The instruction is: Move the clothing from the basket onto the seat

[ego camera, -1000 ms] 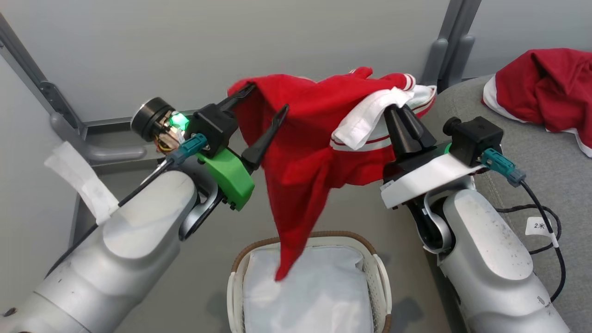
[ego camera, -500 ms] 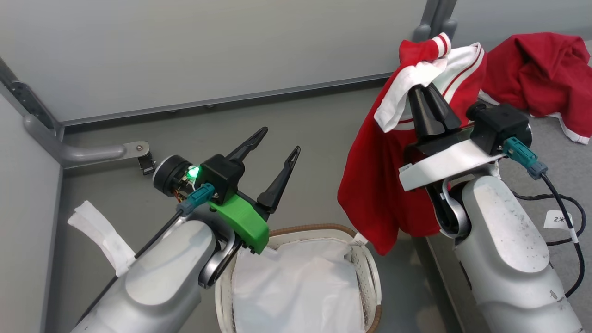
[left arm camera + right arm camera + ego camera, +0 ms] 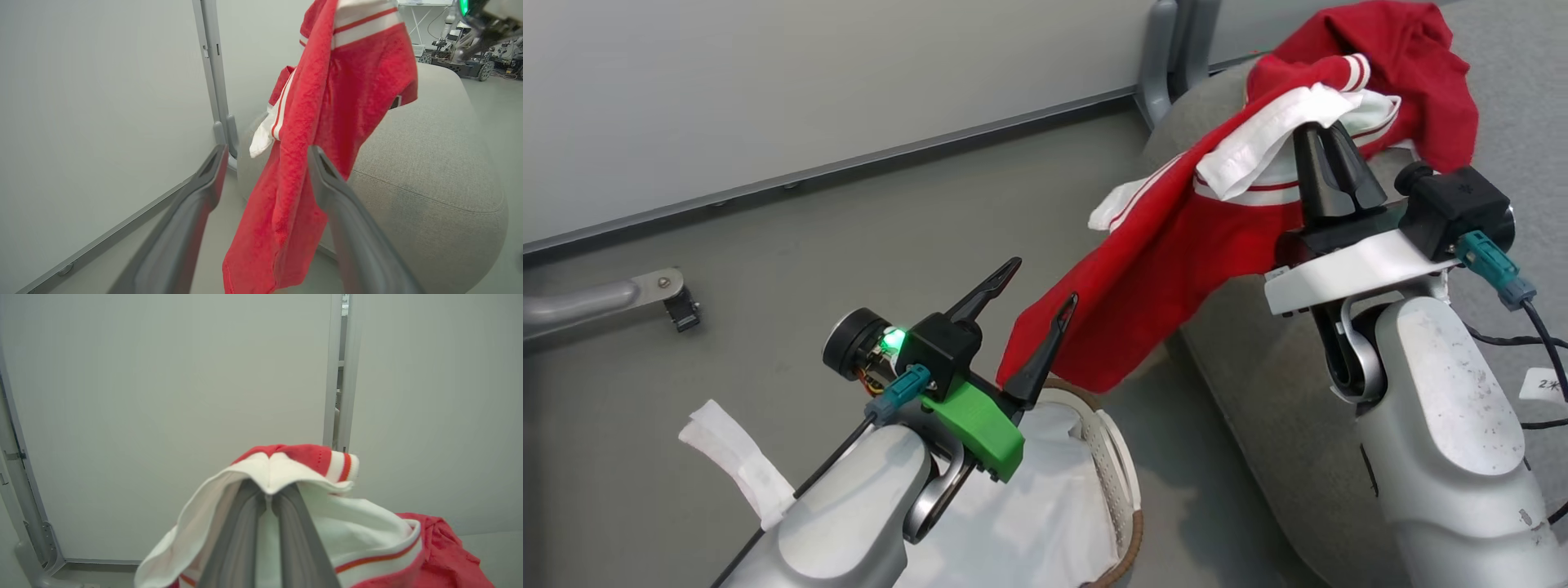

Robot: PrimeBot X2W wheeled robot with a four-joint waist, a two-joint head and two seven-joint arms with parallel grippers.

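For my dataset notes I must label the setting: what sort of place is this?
Probably a robotics lab or test bay, not a home: plain grey partition panels on metal posts, and wheeled machines with cables behind the grey seat.

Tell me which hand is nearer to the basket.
Left. The left hand hovers open over the far rim of the basket; the right hand is off to the side, raised by the edge of the seat, shut on the striped red garment.
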